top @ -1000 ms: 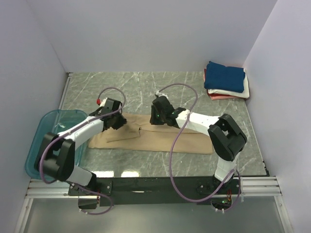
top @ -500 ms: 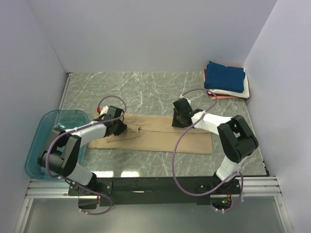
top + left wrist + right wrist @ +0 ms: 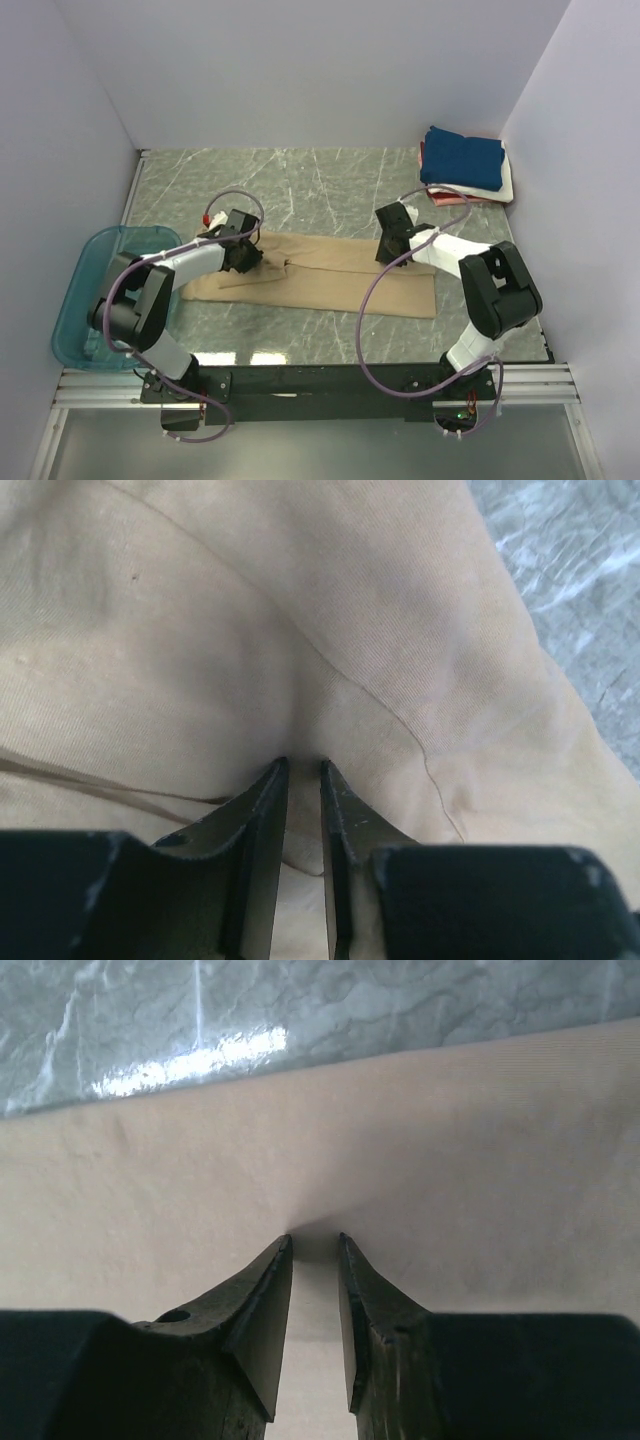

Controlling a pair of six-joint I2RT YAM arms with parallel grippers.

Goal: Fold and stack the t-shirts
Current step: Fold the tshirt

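The tan t-shirt (image 3: 320, 278) lies on the table as a long, narrow folded strip running left to right. My left gripper (image 3: 247, 258) bears down on its left part, jaws nearly together and still closing over the tan cloth (image 3: 200, 630). My right gripper (image 3: 392, 250) sits on the strip's far edge toward the right. Its jaws (image 3: 315, 1238) are narrow, and the cloth (image 3: 450, 1160) lies flat between the tips. A stack of folded t-shirts (image 3: 463, 160), navy on top of white and red, rests in the far right corner.
A translucent teal tub (image 3: 72, 300) stands at the left edge beside the left arm. The grey marble table (image 3: 300, 180) is walled in by white panels on three sides. Purple cables loop over both arms.
My right gripper has travelled right along the shirt's far edge, from its middle toward the right end. My left gripper has settled slightly and closed a little; the shirt lies much as before.
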